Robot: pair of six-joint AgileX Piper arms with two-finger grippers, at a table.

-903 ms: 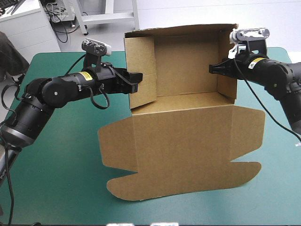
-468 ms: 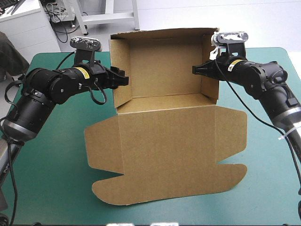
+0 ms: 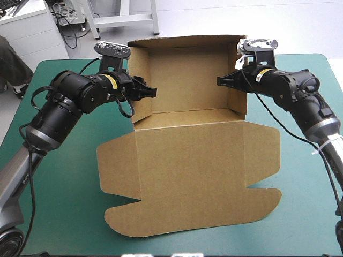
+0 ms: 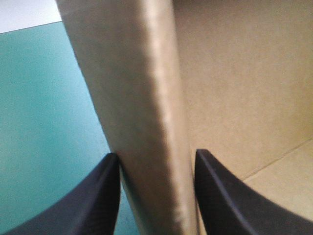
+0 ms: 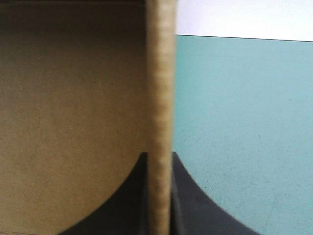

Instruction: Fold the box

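box [image 3: 187,160] walls upright, left gripper [image 3: 151,92] part open around left side edge, right gripper [image 3: 219,81] pinching right one

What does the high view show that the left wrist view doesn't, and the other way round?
Only the high view: the whole box, back and side walls raised, its lid panel flat on the table toward the near edge, and the right gripper on the right wall. Only the left wrist view: close up, the left wall standing between the left gripper, one of its fingers on each side. Both: the brown left wall, the teal-green cover and the left gripper at that wall.
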